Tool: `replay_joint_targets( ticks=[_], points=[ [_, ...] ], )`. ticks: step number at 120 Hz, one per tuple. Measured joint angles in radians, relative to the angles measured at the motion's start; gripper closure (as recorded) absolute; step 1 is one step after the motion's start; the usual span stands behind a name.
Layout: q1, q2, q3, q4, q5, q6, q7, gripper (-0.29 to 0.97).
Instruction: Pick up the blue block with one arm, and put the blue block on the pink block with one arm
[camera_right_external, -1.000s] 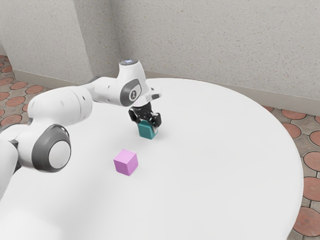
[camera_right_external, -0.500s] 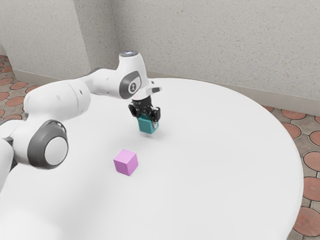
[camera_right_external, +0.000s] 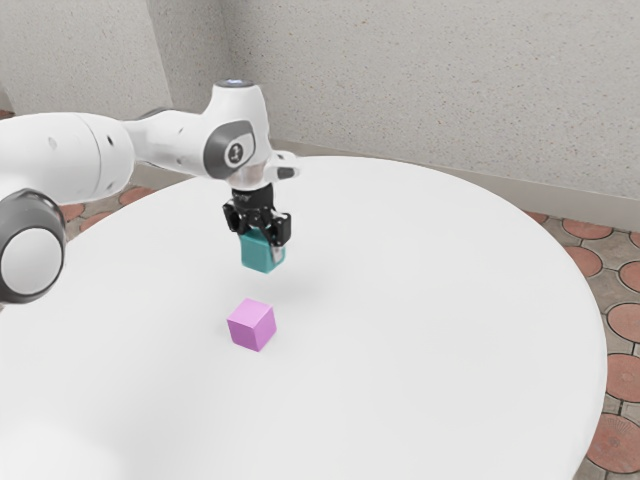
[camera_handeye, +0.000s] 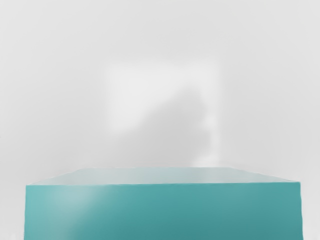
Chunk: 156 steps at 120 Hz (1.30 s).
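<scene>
Exterior view: white arm (camera_right_external: 150, 150) reaching in from the exterior view's left, bent at the wrist, hand pointing straight down. Black fingers (camera_right_external: 281, 231) clamped on the blue block (camera_right_external: 262, 256) from two sides, holding it up in the air above the round white table (camera_right_external: 450, 300). Pink block (camera_right_external: 251, 324) lower down, nearer the front edge, sitting flat, apart from the blue one. Small round mark on the grey joint, too small to read. Wide open table on every side, edges well away. Wrist view: blue block (camera_handeye: 165, 210) close under the hand, soft shadow on the table past it.
</scene>
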Motion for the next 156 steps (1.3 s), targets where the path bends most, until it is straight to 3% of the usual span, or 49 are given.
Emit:
replay_joint_targets(
  ticks=[37, 57, 69, 126, 156],
  points=[
    [-0.036, -0.174, 0.033, -0.258, -0.005, 0.029, -0.003, 0.29],
    [-0.267, -0.215, 0.279, -0.325, -0.039, 0.046, -0.002, 0.29],
    [-0.333, -0.219, 0.345, -0.353, -0.058, 0.054, -0.001, 0.29],
    [-0.385, -0.180, 0.369, -0.377, -0.093, 0.087, 0.004, 0.29],
    [-0.386, -0.171, 0.369, -0.373, -0.092, 0.092, 0.009, 0.10]
  ],
)
